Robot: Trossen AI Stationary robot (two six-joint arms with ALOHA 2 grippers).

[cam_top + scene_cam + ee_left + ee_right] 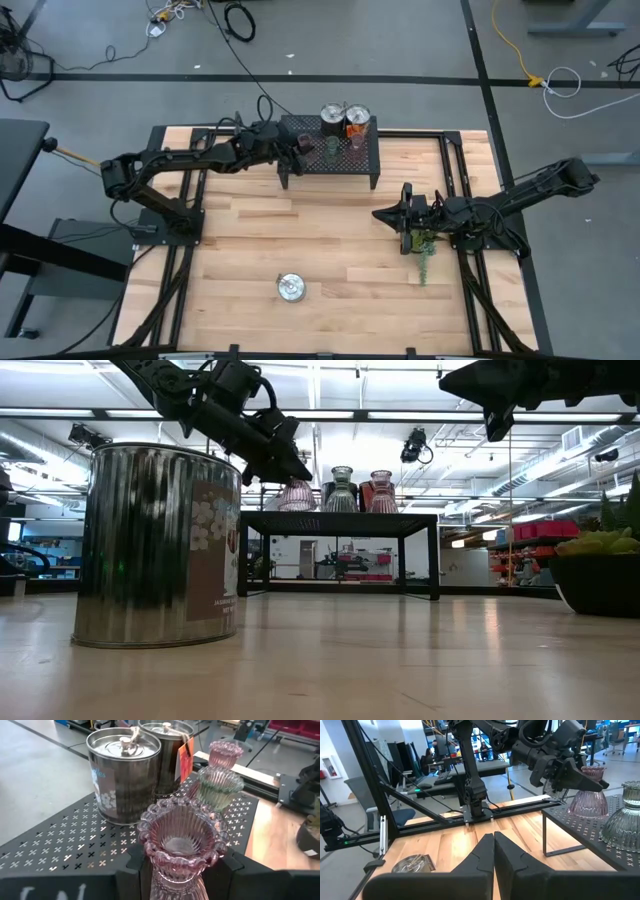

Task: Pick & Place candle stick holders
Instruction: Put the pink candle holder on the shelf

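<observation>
The left claw (175, 880) is clamped on a pink candle stick holder (181, 840) at the edge of the black metal shelf (75, 845). It stands upright, open end up. Close by stand a green holder (219, 787), another pink holder (226, 754) and two silver tins (124, 775). The right claw (493, 851) is pressed together, above the worktop (330, 240) near a potted plant (422, 245).

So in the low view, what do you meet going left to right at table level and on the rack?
Large ribbed silvery tin up close → pinkish-brown ribbed glass holder gripped by the left gripper → pale green glass holder → second pinkish-brown holder, all three on the black metal rack → dark plant pot.
</observation>
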